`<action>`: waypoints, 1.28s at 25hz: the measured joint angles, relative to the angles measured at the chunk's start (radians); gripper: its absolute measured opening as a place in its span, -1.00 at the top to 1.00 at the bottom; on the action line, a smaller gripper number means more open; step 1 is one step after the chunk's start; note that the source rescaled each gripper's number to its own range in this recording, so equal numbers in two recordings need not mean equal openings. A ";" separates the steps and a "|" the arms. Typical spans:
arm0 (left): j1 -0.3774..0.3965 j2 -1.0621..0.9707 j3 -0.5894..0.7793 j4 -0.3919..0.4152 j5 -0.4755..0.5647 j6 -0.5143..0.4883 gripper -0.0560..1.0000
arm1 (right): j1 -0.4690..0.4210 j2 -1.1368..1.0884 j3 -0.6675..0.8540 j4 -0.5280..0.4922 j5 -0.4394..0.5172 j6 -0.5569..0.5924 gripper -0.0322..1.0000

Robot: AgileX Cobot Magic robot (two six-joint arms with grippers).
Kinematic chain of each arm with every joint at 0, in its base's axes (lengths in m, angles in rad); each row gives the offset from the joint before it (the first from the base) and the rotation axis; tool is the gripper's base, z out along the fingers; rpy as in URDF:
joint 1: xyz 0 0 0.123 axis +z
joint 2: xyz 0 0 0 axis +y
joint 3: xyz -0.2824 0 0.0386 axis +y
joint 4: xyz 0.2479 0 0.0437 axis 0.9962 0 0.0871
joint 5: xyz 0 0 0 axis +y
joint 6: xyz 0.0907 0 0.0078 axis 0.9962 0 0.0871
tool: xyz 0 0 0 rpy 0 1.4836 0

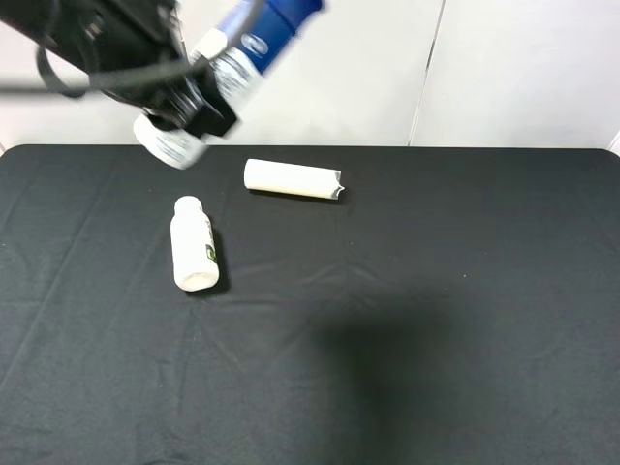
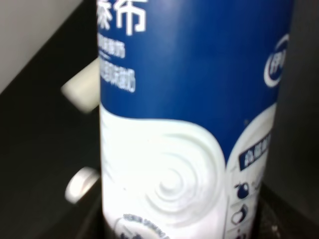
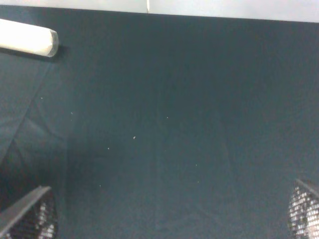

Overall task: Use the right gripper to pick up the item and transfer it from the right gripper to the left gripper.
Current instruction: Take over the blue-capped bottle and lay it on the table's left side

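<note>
The item (image 1: 260, 41), a white bottle with a blue label and blue cap, hangs tilted above the table's back left, cap pointing up and right. My left gripper (image 1: 199, 97) is shut around its lower half. In the left wrist view the item (image 2: 189, 99) fills the frame and hides the jaws. The right gripper (image 3: 167, 214) is open over bare black cloth, with only its mesh fingertips (image 3: 32, 216) showing at the frame's corners and nothing between them. The exterior high view does not show the right arm.
An all-white bottle (image 1: 192, 244) lies on the black tablecloth (image 1: 436, 242) left of centre. A plain white tube (image 1: 293, 179) lies behind it toward the back, and its end shows as the tube (image 3: 27, 42) in the right wrist view. A dark shadow (image 1: 387, 339) falls on the front middle of the cloth.
</note>
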State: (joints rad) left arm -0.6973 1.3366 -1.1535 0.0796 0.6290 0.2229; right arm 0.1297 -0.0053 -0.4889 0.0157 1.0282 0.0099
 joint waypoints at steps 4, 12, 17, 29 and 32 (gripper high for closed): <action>0.078 0.000 -0.037 0.098 0.099 -0.140 0.82 | 0.000 0.000 0.000 0.000 0.000 0.000 -1.00; 0.315 0.001 -0.038 0.120 0.176 -0.207 0.82 | 0.000 0.000 0.000 0.000 0.000 0.000 -1.00; 0.472 0.001 0.001 0.116 0.137 -0.209 0.82 | 0.000 0.000 0.000 0.000 0.000 0.000 -1.00; 0.713 0.014 0.273 0.008 -0.048 -0.169 0.82 | 0.000 0.000 0.000 0.000 0.000 0.000 -1.00; 0.719 0.082 0.299 0.003 -0.063 -0.170 0.82 | 0.000 0.000 0.000 0.000 0.000 0.000 -1.00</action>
State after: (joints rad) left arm 0.0214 1.4185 -0.8543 0.0827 0.5664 0.0529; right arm 0.1297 -0.0053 -0.4889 0.0157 1.0282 0.0099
